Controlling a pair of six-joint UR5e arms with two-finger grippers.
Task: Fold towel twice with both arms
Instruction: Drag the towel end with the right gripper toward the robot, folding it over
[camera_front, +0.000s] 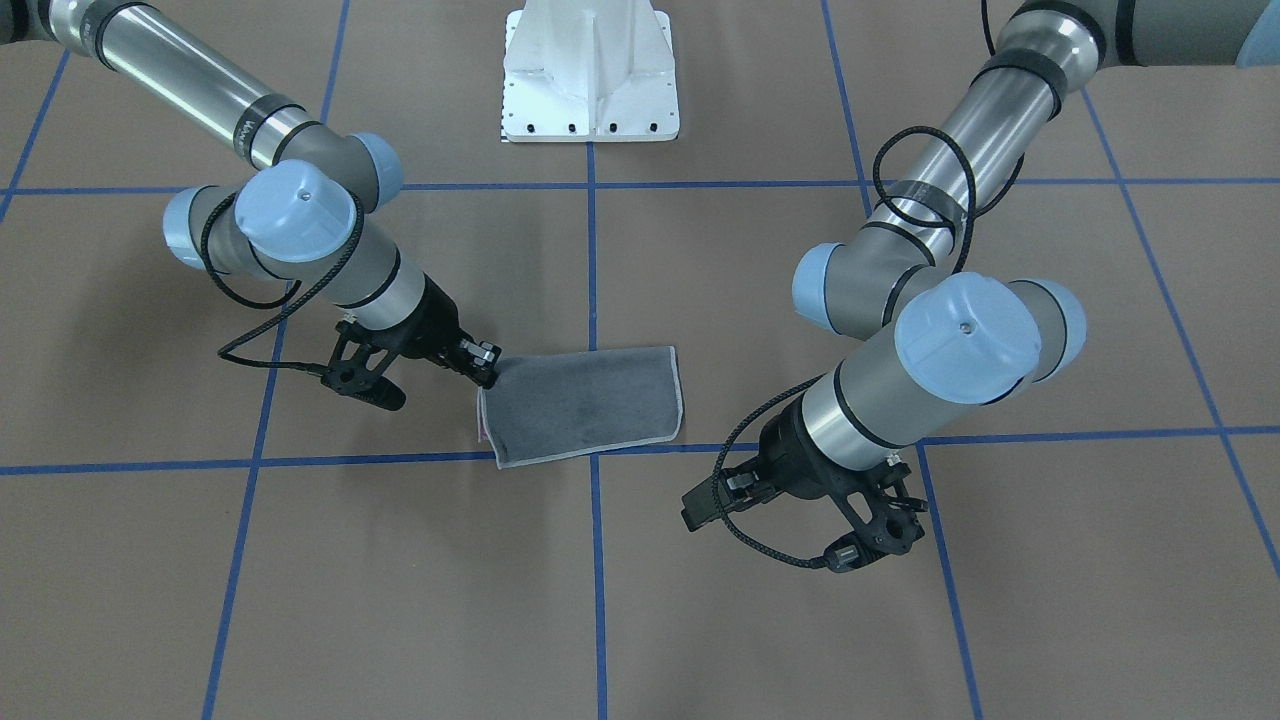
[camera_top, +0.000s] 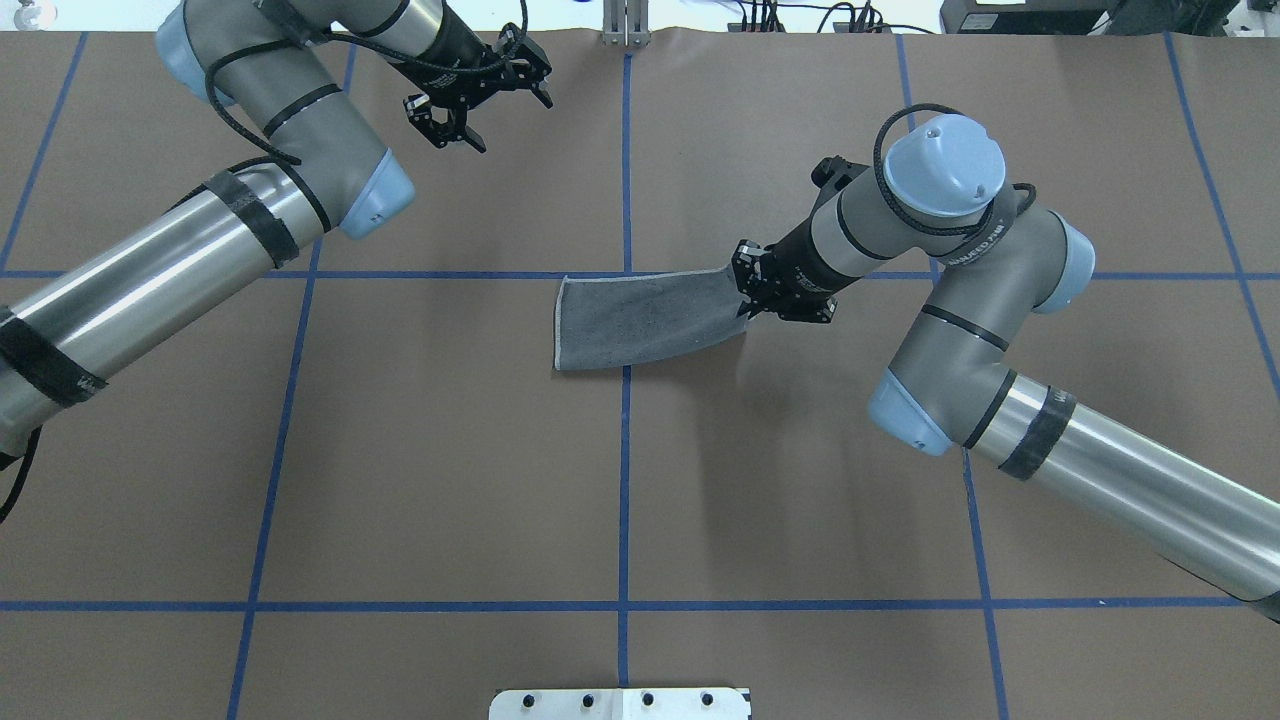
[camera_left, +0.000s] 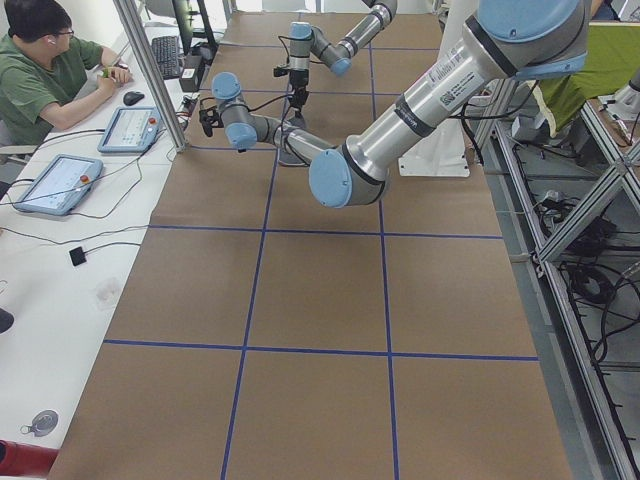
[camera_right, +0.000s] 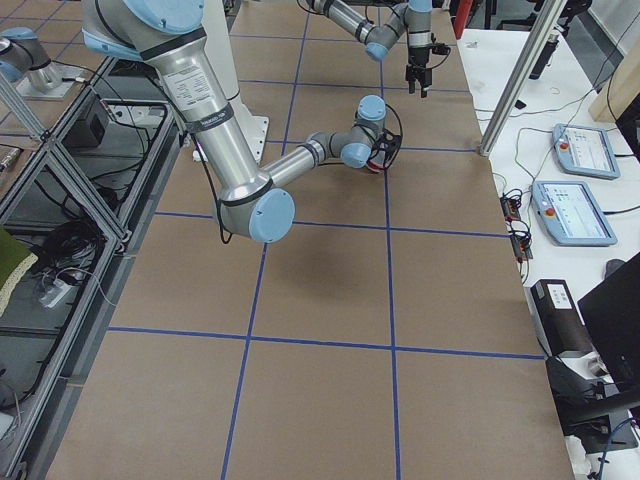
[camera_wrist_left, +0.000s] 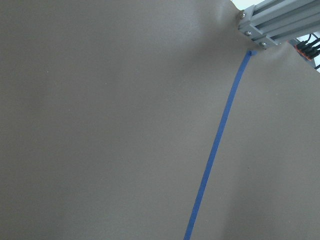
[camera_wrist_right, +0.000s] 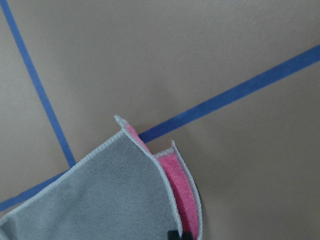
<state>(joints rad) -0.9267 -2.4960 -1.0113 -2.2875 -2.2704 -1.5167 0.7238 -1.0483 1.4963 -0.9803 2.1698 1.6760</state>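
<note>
The towel (camera_front: 590, 405) lies folded once near the table's middle, dark grey face up with a pale stitched edge; it also shows in the overhead view (camera_top: 640, 318). My right gripper (camera_top: 748, 300) is shut on the towel's end nearest my right side and holds that end slightly raised (camera_front: 488, 375). The right wrist view shows the two grey layers (camera_wrist_right: 100, 200) parted, with the pink inner face (camera_wrist_right: 180, 190) between them. My left gripper (camera_top: 458, 135) hovers open and empty over bare paper at the far side, well away from the towel (camera_front: 697, 515). The left wrist view shows no towel.
Brown paper with blue tape lines (camera_top: 625, 450) covers the table. The white pedestal base (camera_front: 590, 70) stands at my edge. An aluminium post (camera_wrist_left: 275, 22) rises at the far edge near my left gripper. An operator (camera_left: 40, 60) sits beyond with tablets (camera_left: 125, 128).
</note>
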